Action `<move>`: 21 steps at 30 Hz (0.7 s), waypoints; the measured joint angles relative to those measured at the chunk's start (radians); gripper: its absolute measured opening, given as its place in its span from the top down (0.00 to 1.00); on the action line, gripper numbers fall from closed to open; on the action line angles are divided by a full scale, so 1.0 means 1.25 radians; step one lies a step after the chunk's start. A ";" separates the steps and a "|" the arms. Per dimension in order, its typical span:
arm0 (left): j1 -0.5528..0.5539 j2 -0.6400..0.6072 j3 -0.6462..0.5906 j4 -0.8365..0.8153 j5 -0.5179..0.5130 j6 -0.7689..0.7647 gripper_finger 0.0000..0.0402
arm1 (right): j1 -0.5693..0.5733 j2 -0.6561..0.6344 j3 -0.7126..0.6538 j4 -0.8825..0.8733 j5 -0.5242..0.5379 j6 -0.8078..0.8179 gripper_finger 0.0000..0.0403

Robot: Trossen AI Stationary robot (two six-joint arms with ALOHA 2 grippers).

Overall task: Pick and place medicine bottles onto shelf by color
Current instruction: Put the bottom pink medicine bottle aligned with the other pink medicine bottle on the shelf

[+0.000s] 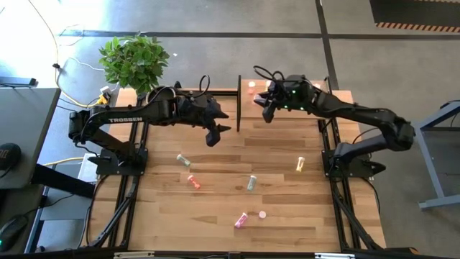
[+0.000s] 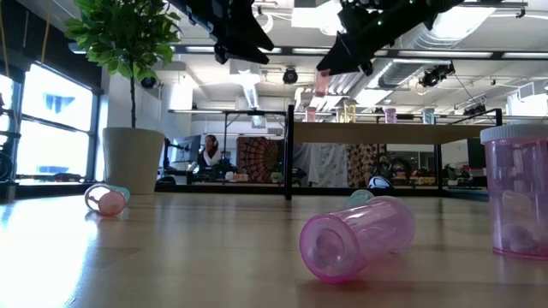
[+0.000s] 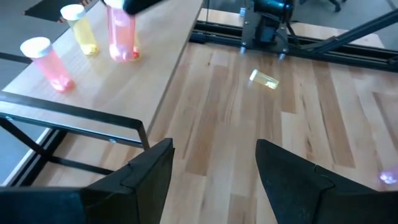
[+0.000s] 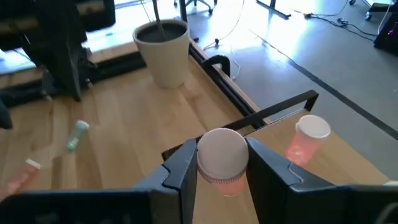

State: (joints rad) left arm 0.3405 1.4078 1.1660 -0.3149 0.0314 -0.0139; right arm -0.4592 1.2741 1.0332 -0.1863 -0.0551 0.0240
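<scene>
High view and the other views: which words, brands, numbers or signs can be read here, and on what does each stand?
"TROSSEN": white letters on the left arm, high view.
Medicine bottles, such as the pink bottle lying in the low view: no label can be read.
The right gripper, closed on a pink bottle with a white cap: no text visible.
The shelf: no text.

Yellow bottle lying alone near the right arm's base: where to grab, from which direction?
The yellow bottle lies flat on the tabletop, long axis running toward and away from the shelf. Probably come straight down and close across mid-body, fingers either side of the cylinder, so it can't roll out. The right tool holds a pink bottle over the shelf; the left tool is open and empty.
</scene>
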 joint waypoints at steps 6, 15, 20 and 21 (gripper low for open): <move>0.000 0.000 0.000 0.000 -0.011 0.000 0.46 | 0.000 0.053 0.000 0.009 0.002 -0.026 0.74; 0.000 0.000 0.000 -0.001 -0.011 0.000 0.45 | -0.003 0.072 0.018 -0.013 0.043 -0.060 0.74; 0.000 0.000 0.000 -0.001 -0.011 0.000 0.46 | -0.017 0.073 0.055 -0.029 0.044 -0.068 0.74; 0.000 0.000 -0.001 -0.001 -0.011 0.000 0.46 | -0.020 0.077 0.057 -0.033 0.042 -0.067 0.74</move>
State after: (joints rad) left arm 0.3405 1.4078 1.1652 -0.3161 0.0181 -0.0143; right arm -0.4844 1.3707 1.1042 -0.2270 -0.0022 -0.0602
